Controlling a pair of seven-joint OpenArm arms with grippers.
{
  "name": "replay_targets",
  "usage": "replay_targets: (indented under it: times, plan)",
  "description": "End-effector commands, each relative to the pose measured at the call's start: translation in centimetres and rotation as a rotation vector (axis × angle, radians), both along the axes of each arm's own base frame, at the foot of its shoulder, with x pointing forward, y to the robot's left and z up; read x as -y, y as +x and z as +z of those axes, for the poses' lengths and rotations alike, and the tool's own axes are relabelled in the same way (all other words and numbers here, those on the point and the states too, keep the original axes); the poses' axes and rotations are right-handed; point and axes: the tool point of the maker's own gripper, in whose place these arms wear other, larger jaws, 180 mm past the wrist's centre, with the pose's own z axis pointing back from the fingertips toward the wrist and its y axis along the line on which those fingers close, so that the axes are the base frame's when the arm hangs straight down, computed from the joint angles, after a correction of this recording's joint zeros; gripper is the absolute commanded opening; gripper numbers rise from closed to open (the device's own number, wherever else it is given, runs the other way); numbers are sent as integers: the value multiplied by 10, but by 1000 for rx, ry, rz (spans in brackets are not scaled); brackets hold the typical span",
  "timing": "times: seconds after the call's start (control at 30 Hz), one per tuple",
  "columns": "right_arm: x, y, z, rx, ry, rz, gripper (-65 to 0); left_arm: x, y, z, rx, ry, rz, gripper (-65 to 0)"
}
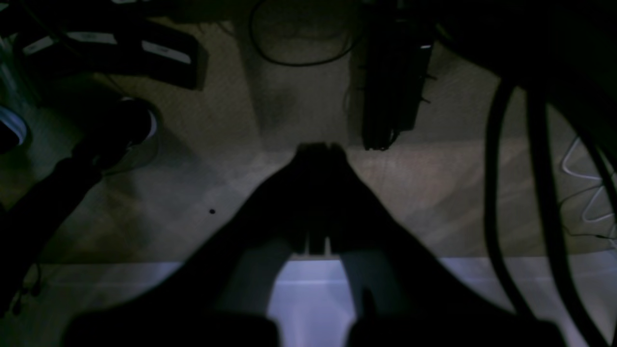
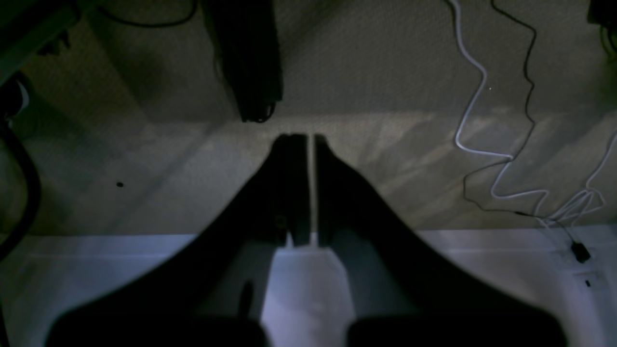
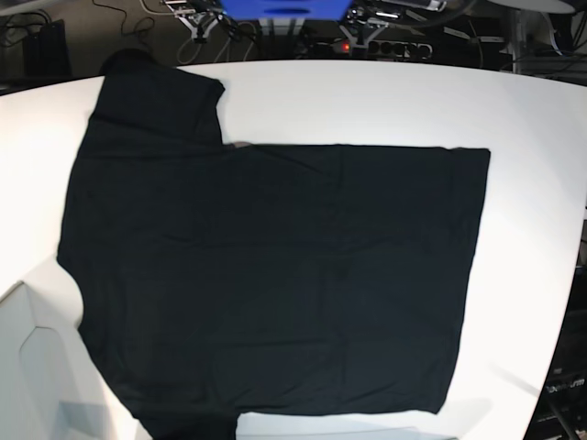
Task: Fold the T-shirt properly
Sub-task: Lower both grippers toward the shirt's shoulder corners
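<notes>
T-shirt (image 3: 275, 275) lies flat on table (image 3: 385, 101), long axis L-R; we see both tools (image 1: 318, 149) (image 2: 308, 140) closed, empty, over the floor, neither nearer.

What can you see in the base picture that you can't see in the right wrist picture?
Only the base view shows the T-shirt, black and spread flat on the white table, with no print showing. The right wrist view shows the right gripper, shut and holding nothing, above a carpeted floor with a white cable. Both show white table surface; in the wrist view it is just a strip along the bottom.
</notes>
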Motion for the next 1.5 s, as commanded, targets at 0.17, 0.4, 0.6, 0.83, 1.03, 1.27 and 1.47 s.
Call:
replay_targets:
  times: [0.17,0.4,0.6,0.83,1.03,1.27,1.47]
  plan:
    - [1,-3,0,-3,14,-1,-650,-11,-3,0,-2,20,-5,-650]
    - [1,-5,0,-6,14,-1,-650,-16,-2,0,0,28,-6,-650]
    - [3,-7,4,35,10,-4,-650,-15,-4,3,52,22,1,-650]
    - [9,-21,31,127,-4,-7,-650,-38,-32,30,112,47,-28,-650]
    - [15,-27,73,208,-18,-9,-650,-67,-40,70,205,77,-92,-650]
    - [21,-24,135,333,-35,-3,-650,-104,-34,133,335,81,47,-650]
    - [35,-18,186,413,-58,26,-650,-117,-17,185,432,65,46,-650]
